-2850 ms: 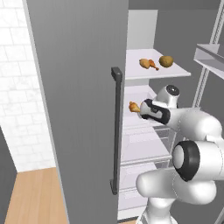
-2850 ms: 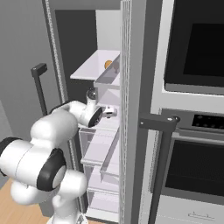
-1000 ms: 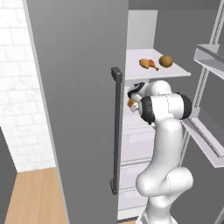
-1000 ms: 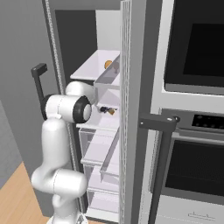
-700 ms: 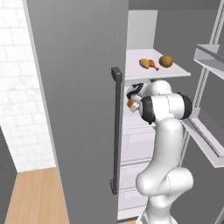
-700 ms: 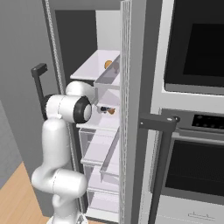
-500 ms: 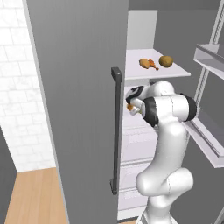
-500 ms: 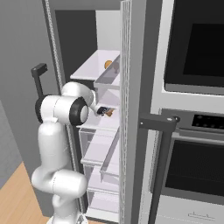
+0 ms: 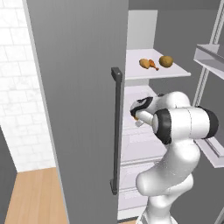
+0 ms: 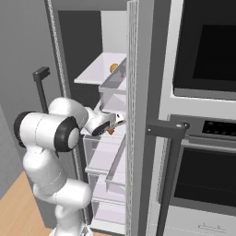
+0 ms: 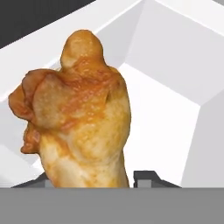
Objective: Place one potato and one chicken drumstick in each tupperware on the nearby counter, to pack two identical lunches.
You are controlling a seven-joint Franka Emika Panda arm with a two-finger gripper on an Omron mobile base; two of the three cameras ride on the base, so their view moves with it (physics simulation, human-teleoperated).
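Firstly, left base view. Open fridge: matte grey door, flat, with a slim dark bar handle. White upper shelf carries one orange-brown drumstick, tapered, lying just beside a tan oval potato; the two are near but apart. Below that shelf, the white glossy arm reaches into the fridge; its gripper is at the level of the next shelf, with a small orange-brown piece showing at its tip. White brick-pattern wall at left; light wood-grain floor below.

Right base view. Gripper sits inside the fridge beside a translucent door bin, an orange-brown morsel at its tip. Potato partly seen on the upper shelf behind the bin. Dark glass wall oven with a dark bar handle at right.

Hand view. Second drumstick: bulky, lumpy, golden-orange with a glistening, pitted skin and a rounded knob at top. It stands between the two dark fingertips, which are closed on its lower end. Behind it, smooth white fridge walls meet at angled corners.
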